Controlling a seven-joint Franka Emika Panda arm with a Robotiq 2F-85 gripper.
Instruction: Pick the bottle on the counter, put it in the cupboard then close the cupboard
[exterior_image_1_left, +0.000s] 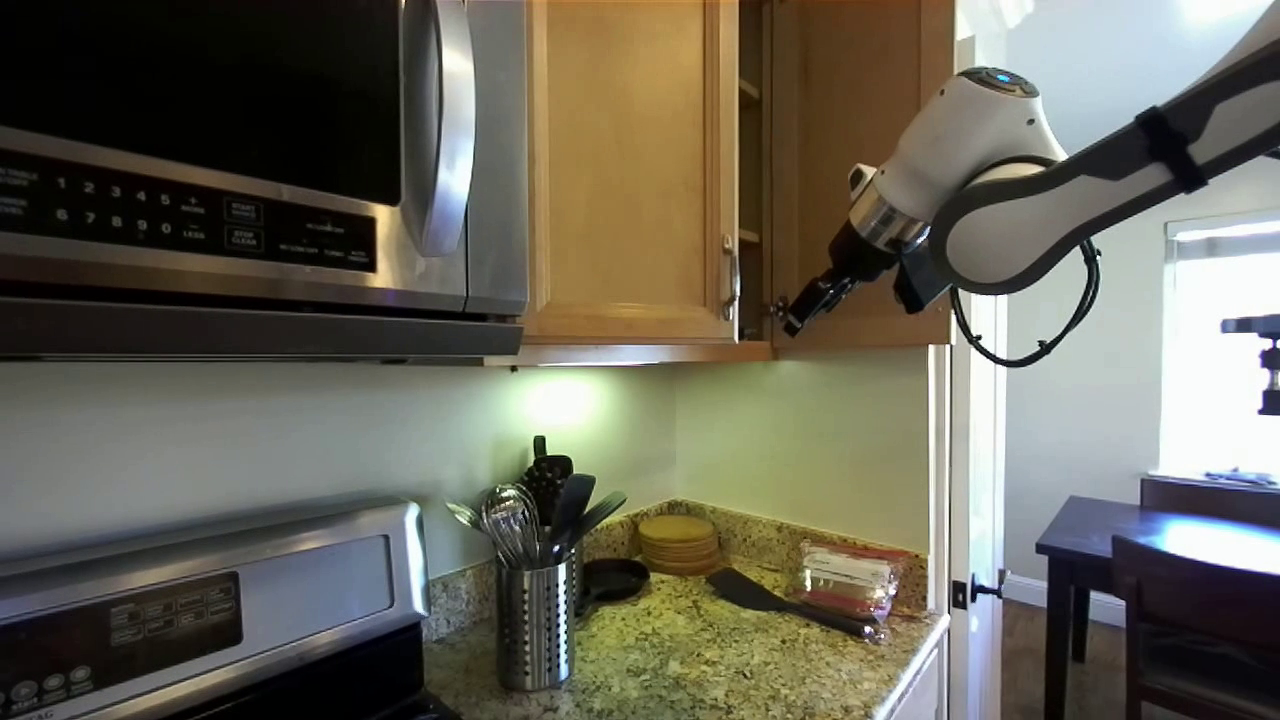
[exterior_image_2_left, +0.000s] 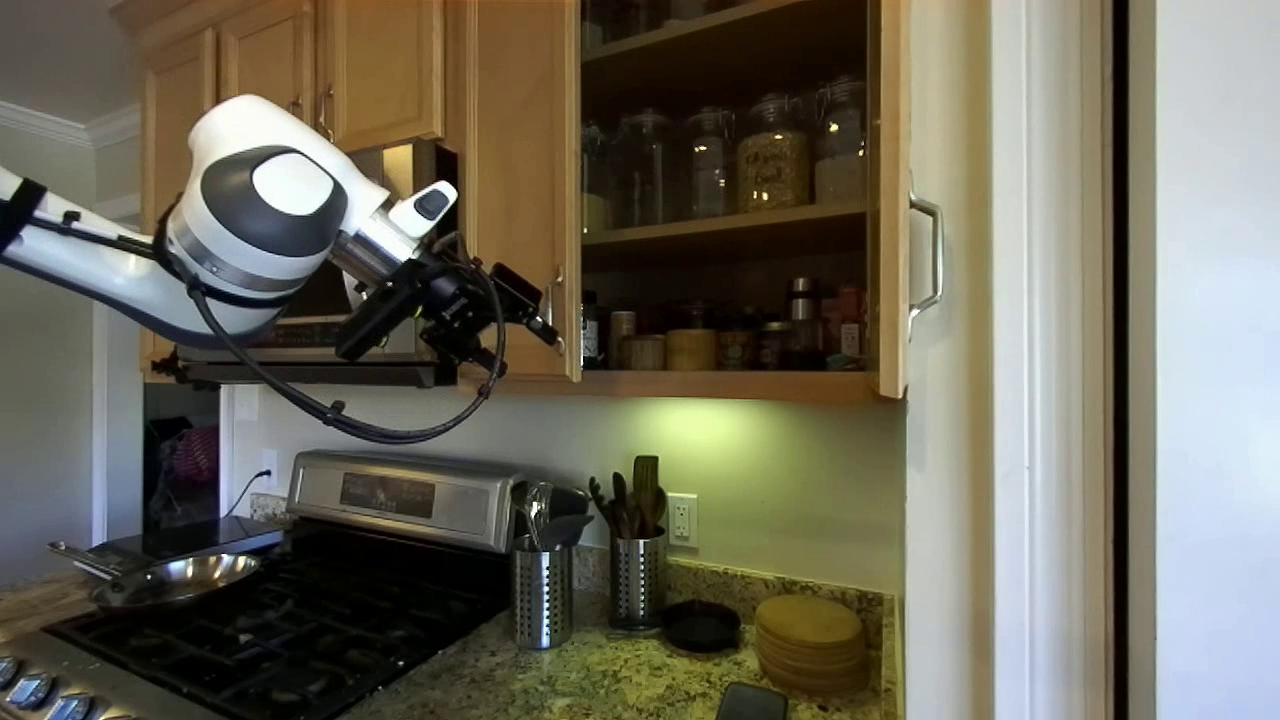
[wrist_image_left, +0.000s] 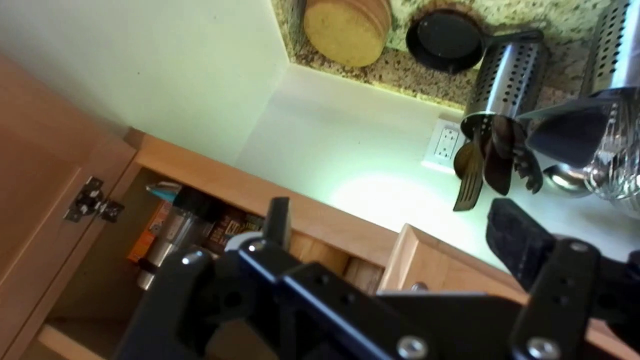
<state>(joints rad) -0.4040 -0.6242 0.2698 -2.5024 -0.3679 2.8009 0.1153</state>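
Wrist view, spread gripper (wrist_image_left: 392, 222); open cupboard (wrist_image_left: 250, 192) behind, partly hidden

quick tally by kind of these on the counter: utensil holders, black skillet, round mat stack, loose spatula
metal utensil holders: 2
black skillet: 1
stack of round mats: 1
loose black spatula: 1
total: 5

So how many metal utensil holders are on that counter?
2: a perforated silver cylinder beside the black-topped steel stove, and a matching perforated cylinder beside the round black skillet. Others may be out of view.
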